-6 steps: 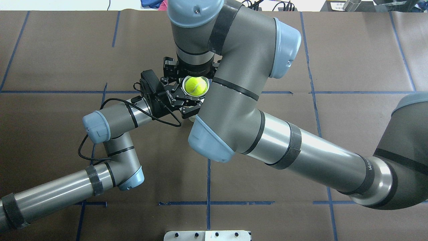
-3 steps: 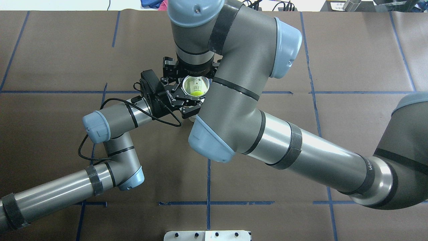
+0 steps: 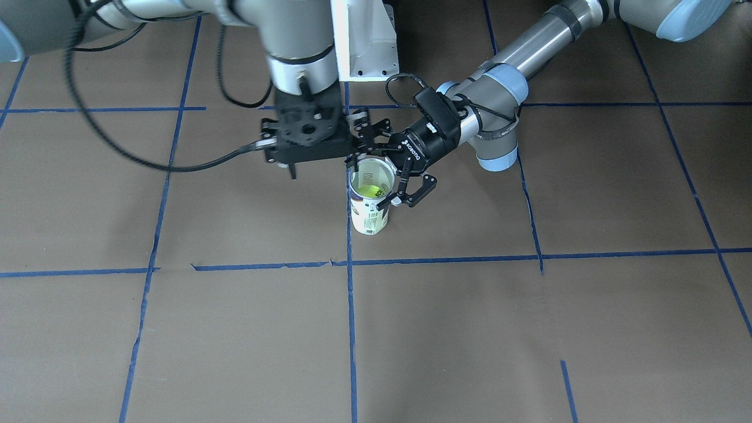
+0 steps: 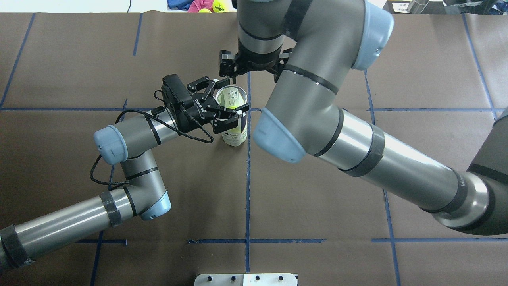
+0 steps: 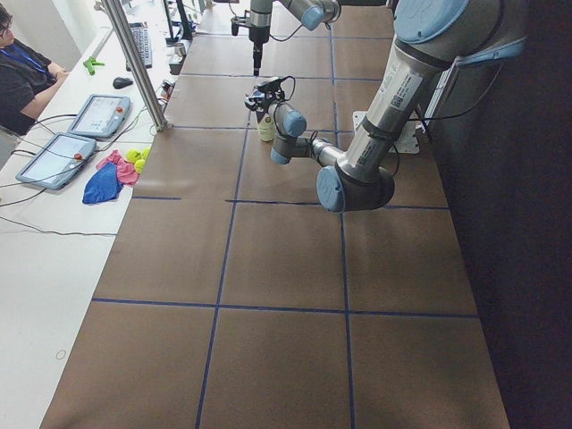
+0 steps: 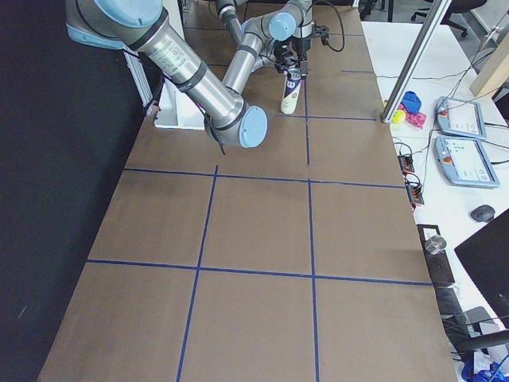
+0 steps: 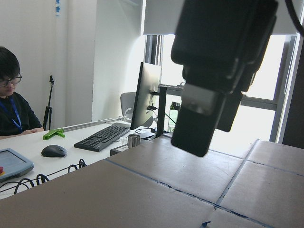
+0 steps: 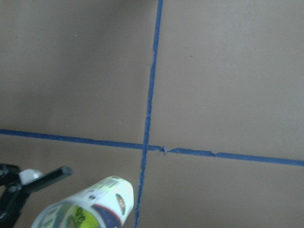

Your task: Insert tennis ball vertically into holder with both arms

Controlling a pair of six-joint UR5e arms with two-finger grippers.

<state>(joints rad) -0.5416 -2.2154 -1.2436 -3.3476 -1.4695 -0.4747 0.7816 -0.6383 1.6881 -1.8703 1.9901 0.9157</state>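
Observation:
The holder (image 4: 235,133) stands upright on the table, open end up; it also shows in the front view (image 3: 370,214) and the right wrist view (image 8: 107,202). The tennis ball (image 3: 371,190) lies deep inside it, seen through the mouth. My left gripper (image 4: 231,95) is open, its fingers on either side of the tube's upper part, with a gap to the tube. One finger (image 8: 50,175) shows apart from the tube. My right gripper (image 3: 317,155) is open and empty, pointing down, just beyond the tube on its far side.
The white pedestal plate (image 4: 246,279) sits at the near table edge. Spare balls and cloth (image 4: 206,4) lie past the far edge. An operator (image 5: 22,71) sits at a desk with tablets beside the table. A metal pole (image 6: 421,56) stands at the table's side.
The ball dropped from the tube's mouth to deep inside. My right arm moved up and away toward the far side. My left gripper opened off the tube.

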